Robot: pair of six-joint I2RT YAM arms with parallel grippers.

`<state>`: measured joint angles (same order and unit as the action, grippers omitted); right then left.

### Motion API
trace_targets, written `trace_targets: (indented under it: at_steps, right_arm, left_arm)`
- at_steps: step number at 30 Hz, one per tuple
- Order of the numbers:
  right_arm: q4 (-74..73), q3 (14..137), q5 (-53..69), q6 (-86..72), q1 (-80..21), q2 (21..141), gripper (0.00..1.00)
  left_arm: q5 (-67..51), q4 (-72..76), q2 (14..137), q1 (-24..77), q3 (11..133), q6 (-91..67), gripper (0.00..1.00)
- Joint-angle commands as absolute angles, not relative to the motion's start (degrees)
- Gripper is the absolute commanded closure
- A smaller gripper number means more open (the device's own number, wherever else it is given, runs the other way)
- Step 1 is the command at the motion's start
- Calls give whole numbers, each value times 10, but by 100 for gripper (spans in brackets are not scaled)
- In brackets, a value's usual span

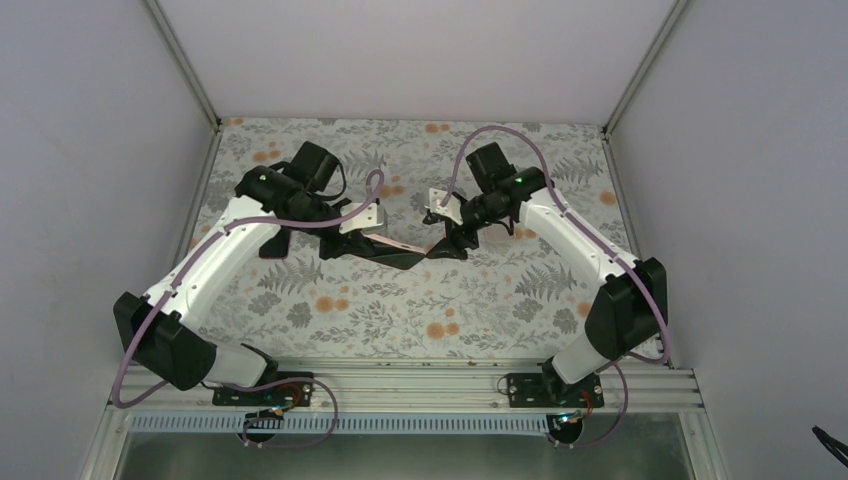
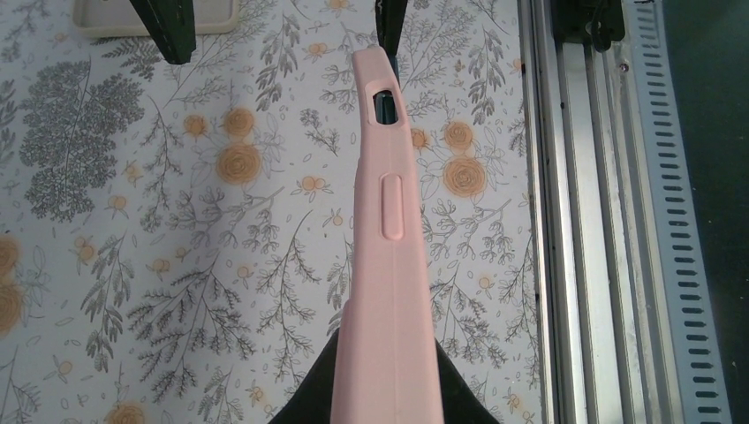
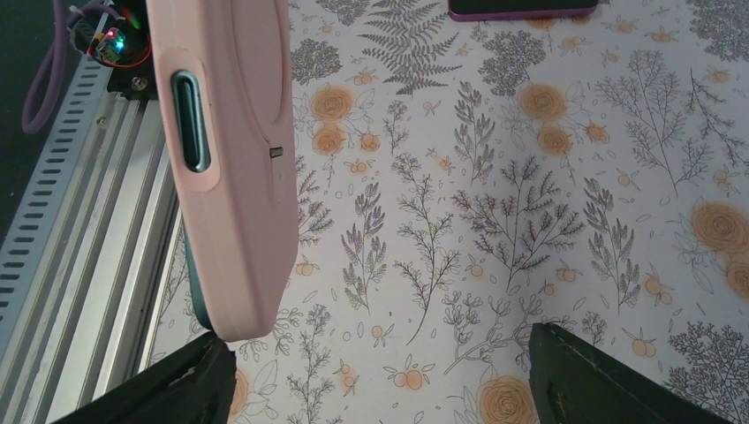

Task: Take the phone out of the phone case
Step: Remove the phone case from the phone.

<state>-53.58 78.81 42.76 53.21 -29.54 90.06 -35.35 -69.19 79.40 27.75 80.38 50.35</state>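
1. Two robot arms meet over the middle of a floral-patterned surface point(image 1: 420, 330). The left one alone holds the pale pink phone case point(image 2: 389, 291) up, clear of the surface.
2. The left gripper point(image 2: 382, 402) is clamped on one end of the phone case. In its own wrist view, the pink shell runs out edge-on from between its dark fingers.
3. The right gripper point(image 3: 378, 334) has its fingers wide apart and grips nothing. The far end of the phone case lies just beside one finger.
4. Progress: the phone point(image 3: 189, 124) seems to be still inside. Dark teal shows through the side cut-outs, and a thin dark edge peeks from under the shell. The lift is done, but peeling the shell off looks yet to come.
5. The overhead view gives the arms' layout but shows the phone case only as a small sliver.
6. The left wrist view shows a cream-coloured item point(image 2: 97, 22) lying on the surface.
7. The right wrist view shows a dark phone with a purple rim point(image 3: 521, 9).
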Motion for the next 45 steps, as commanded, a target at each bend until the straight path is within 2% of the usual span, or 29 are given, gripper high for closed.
trace_targets:
  at_steps: [1,11,20,25,28,35,45]
  right_arm:
    - [-515,794,430,517,-297,906,18]
    - [-480,823,409,477,-300,923,21]
    - [-373,843,335,408,-301,928,21]
    - [-365,872,327,399,-306,949,21]
    - [-378,875,369,414,-313,968,21]
    - [-441,887,529,460,-328,966,20]
    - [-544,914,654,542,-355,1010,21]
  left_arm:
    - [-402,-682,792,277,828,508,98]
    - [-431,-682,793,277,826,510,98]
    - [-508,-722,805,278,841,545,98]
    - [-543,-732,810,278,857,564,98]
    - [-546,-681,796,278,856,540,98]
    - [-434,-452,746,274,824,410,98]
    - [-337,-320,752,274,815,365,98]
